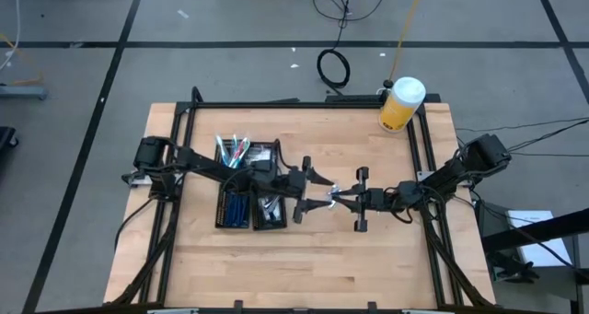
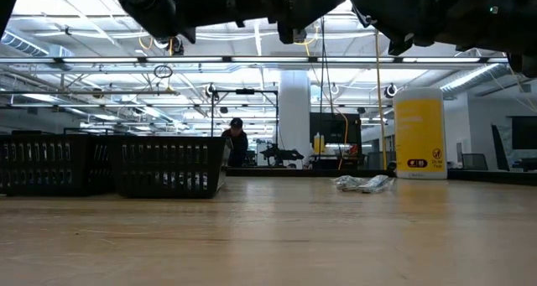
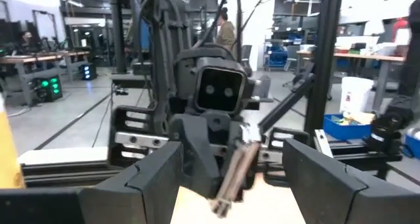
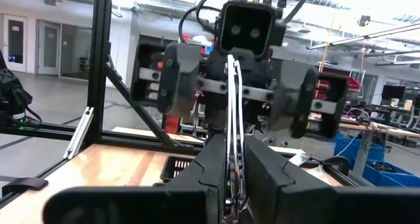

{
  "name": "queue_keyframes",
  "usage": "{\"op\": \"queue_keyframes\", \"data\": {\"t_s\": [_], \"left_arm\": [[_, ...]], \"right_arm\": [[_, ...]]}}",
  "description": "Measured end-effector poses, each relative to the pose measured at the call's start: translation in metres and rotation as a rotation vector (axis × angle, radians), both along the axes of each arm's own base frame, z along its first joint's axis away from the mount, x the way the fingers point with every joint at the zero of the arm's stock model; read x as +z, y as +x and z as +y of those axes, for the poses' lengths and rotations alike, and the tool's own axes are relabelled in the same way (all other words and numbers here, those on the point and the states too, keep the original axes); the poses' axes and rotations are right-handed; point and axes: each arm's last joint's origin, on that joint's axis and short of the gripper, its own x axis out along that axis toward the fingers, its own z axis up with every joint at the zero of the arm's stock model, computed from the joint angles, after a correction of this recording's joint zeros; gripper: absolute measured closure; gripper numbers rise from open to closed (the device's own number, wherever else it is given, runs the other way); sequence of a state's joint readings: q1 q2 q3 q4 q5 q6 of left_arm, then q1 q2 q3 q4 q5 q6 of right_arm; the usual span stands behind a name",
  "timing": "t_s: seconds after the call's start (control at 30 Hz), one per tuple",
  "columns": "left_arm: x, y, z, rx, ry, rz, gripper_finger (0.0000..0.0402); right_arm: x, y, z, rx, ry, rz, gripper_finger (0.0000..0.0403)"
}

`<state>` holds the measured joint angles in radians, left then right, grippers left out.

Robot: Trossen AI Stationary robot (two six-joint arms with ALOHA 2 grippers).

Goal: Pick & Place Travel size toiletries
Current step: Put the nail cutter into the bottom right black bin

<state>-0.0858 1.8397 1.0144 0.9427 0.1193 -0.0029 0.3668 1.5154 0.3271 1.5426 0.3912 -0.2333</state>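
- Wooden butcher-block tabletop [image 1: 368, 259] sits inside my black frame, on a grey floor crossed by dark lines; a workshop with benches and a person shows far beyond it.
- Near my left arm's side rests the black four-compartment tray [image 1: 248, 196], holding thin white, green and pink sticks [image 1: 233, 150] in one section and blue razor-like pieces [image 1: 237, 206] in another.
- My right gripper [image 1: 342, 199] is clamped on a thin white-clear packet [image 4: 232, 125], held edge-on above mid-table.
- My left gripper [image 1: 316, 191] faces it nose to nose, fingers spread wide to either side of the packet's free end; I cannot tell whether they touch it.
- Another crumpled clear packet [image 2: 362, 183] lies on the wood, seen in the low view.
- My big yellow jar with a white lid [image 1: 401, 103] stands at the far right corner, well apart from both grippers.
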Motion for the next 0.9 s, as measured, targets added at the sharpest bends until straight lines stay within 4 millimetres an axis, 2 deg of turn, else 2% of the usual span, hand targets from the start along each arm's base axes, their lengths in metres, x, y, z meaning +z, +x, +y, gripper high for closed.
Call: {"op": "queue_keyframes", "data": {"t_s": [0.37,0.47,0.63,0.83,0.9], "left_arm": [[0.0018,0.0043,0.0006,0.053,0.02,0.038,0.0147],[0.0021,0.0042,0.0004,0.047,0.022,0.034,0.0159],[0.0032,0.0042,0.0004,0.048,0.015,0.023,0.0233],[0.0072,0.0037,-0.0001,0.106,-0.012,-0.014,0.0374],[0.007,0.0037,-0.0004,0.105,-0.003,-0.014,0.0388]], "right_arm": [[-0.0004,0.0002,0.0001,0.001,0.002,0.005,0.0377],[-0.0004,0.0002,0.0001,0.001,0.002,0.005,0.0377],[-0.0004,0.0002,0.0001,0.001,0.002,0.005,0.0377],[0.0011,0.0003,-0.001,-0.016,0.012,-0.005,0.0377],[0.001,0.0003,-0.0008,-0.012,0.017,-0.004,0.0377]]}}
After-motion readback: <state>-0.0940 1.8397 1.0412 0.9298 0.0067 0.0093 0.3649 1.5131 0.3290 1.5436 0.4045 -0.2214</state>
